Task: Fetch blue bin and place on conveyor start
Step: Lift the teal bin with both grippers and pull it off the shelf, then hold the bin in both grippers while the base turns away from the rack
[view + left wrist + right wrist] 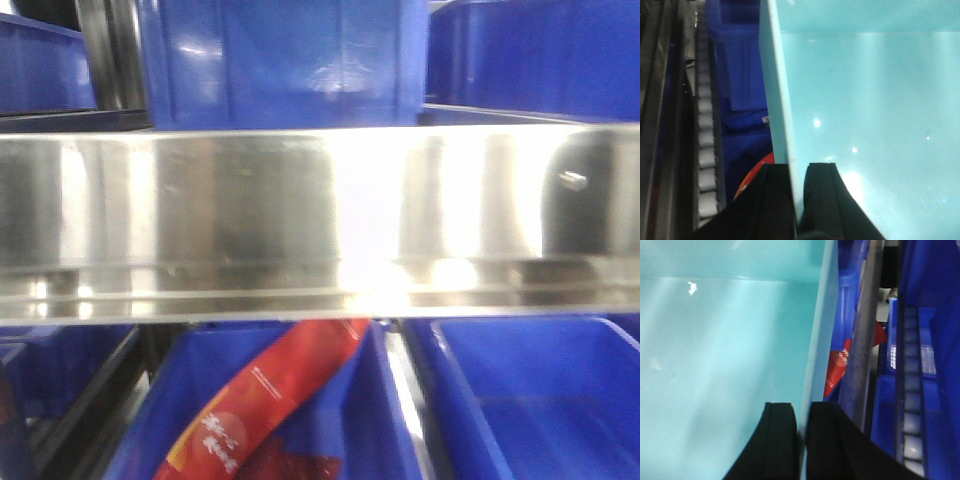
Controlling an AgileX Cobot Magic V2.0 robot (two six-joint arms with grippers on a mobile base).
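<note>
The blue bin (pixel 870 115) hangs between both tools: the left tool (pixel 798 175) pinches one side wall at 6 o'clock in its view, the right tool (pixel 801 415) the opposite wall; dark blue bins (pixel 530 400) lie under the steel rail (pixel 300 210)

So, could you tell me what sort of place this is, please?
Probably a warehouse or stockroom: dark royal-blue plastic bins stand in rows above and below a shiny stainless-steel shelf rail, and a grey roller track runs alongside.

Left end effector (pixel 799 171), right end effector (pixel 801 410) — clamping blue bin (pixel 865 125).
</note>
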